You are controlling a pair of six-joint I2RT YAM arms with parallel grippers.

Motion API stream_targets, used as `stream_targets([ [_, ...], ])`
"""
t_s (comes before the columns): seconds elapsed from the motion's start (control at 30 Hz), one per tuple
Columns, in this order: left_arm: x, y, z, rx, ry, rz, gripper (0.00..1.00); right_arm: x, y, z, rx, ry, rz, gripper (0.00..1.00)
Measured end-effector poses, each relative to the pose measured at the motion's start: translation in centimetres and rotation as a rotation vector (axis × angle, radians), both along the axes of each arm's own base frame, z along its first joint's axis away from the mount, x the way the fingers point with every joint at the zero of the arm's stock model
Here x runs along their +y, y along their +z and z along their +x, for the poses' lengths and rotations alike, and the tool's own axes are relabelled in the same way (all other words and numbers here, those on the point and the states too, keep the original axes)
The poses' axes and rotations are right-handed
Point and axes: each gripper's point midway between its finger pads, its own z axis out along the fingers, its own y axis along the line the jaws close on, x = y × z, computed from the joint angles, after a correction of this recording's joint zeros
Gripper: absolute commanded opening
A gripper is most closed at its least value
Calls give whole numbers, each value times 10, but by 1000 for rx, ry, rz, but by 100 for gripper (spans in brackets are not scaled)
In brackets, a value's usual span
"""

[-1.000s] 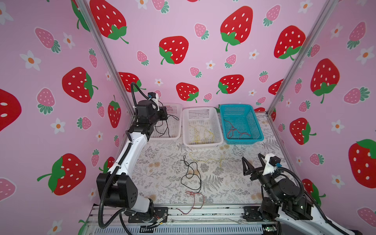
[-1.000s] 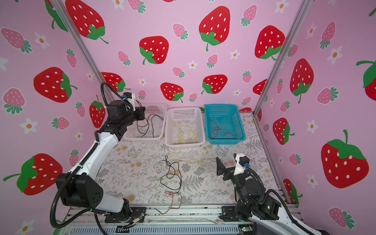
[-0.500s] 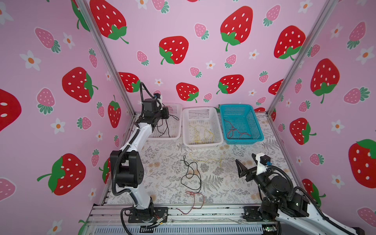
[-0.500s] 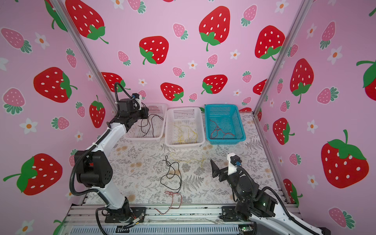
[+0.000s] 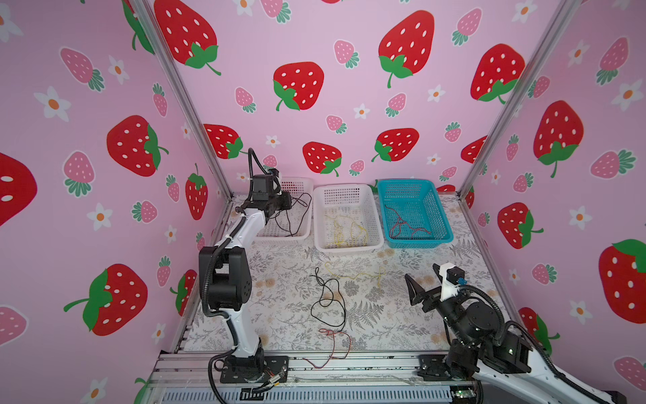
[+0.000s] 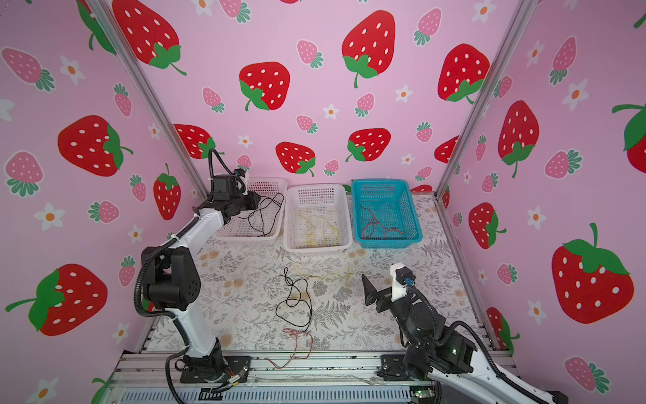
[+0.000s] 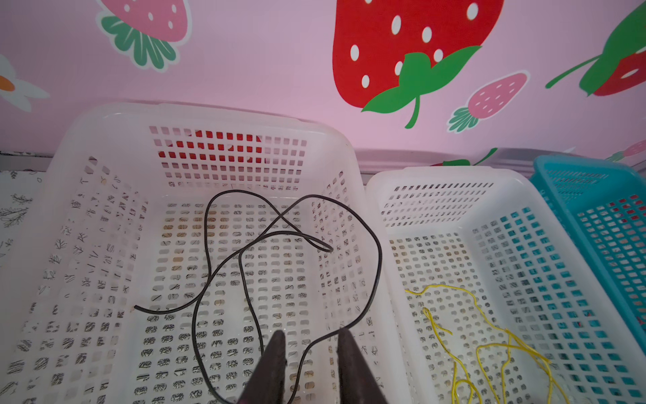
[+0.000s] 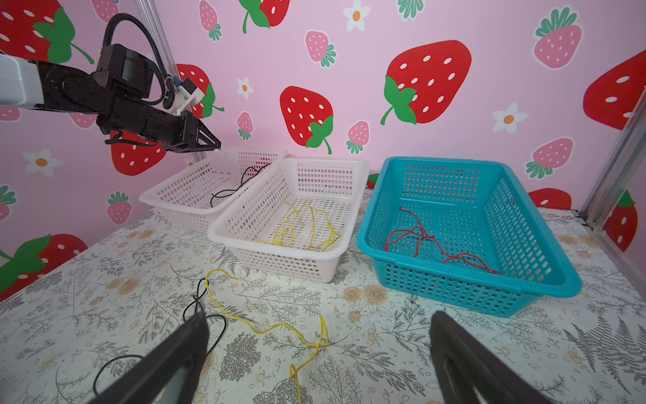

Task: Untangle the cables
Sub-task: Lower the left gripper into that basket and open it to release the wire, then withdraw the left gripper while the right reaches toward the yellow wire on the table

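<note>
Cables (image 5: 328,297) lie crossed on the tabletop (image 5: 395,314): we see a black loop with a loose yellow cable (image 5: 353,276) at its far end and a loose red cable (image 5: 335,332) at its near end. More are sorted: a black cable (image 7: 379,259) in the left white basket (image 7: 209,112), yellow cables (image 5: 344,229) in the middle white basket (image 5: 346,189), and red ones (image 8: 424,238) in the teal basket (image 5: 412,182). Our left hand (image 7: 311,332) hovers over the left white basket with its jaws slightly apart, and the black cable passes between them unclamped. Our right hand (image 8: 318,314) hangs wide open and empty, high above the tabletop to the right of the loose yellow cable.
</note>
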Motion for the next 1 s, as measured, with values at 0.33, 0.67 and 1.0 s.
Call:
stream_targets([
  [0.33,5,60,-21,-77,75,-86,54,3,-5,5,61,-25,-12,99],
  [0.67,8,116,-82,-183,151,-253,58,17,-17,11,145,-20,-129,99],
  [1.0,15,96,-137,-94,260,-368,75,21,-33,14,194,-27,-218,99],
])
